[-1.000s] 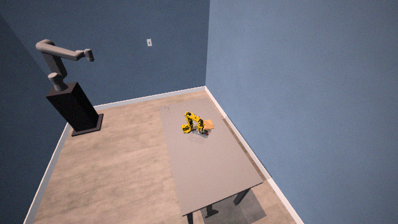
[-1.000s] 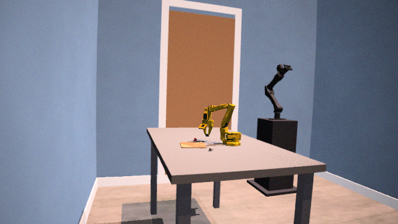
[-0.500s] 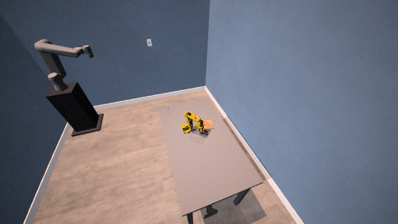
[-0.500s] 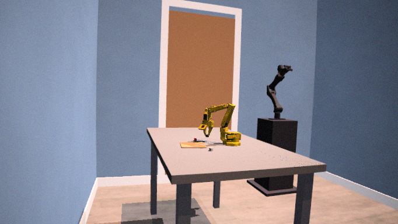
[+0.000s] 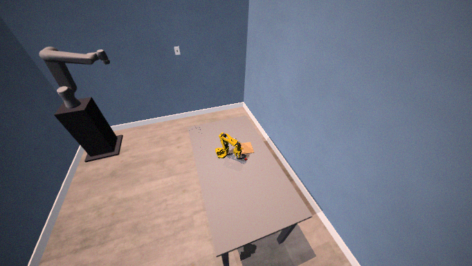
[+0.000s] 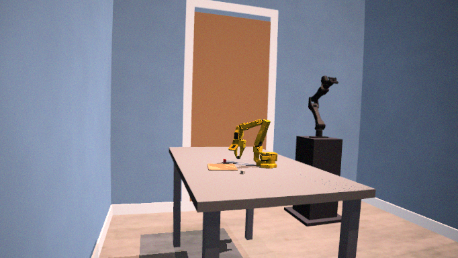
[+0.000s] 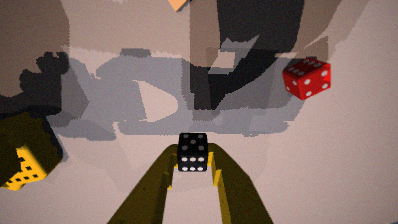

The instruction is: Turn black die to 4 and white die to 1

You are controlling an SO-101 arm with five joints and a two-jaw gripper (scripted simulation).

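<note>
My gripper (image 7: 193, 154) (image 6: 238, 157) is shut on the black die (image 7: 192, 150), held between the fingertips above the table. In the wrist view its 5 face and, below that, its 6 face show. The red die (image 7: 307, 80) (image 6: 224, 160) (image 5: 246, 158) rests on the table beside the mat; a side face shows 4, and its upper face looks like 6. The white die (image 6: 242, 172) lies on the table off the mat, too small to read. The orange mat (image 5: 248, 147) (image 6: 221, 166) lies flat; a corner (image 7: 177, 4) shows in the wrist view.
The grey table (image 5: 242, 194) (image 6: 282, 188) carries the arm, whose yellow base (image 5: 221, 152) (image 6: 267, 160) stands near the mat. The arm's shadow falls across the table around the red die. Another arm (image 5: 70, 62) (image 6: 317, 107) stands on a separate dark pedestal.
</note>
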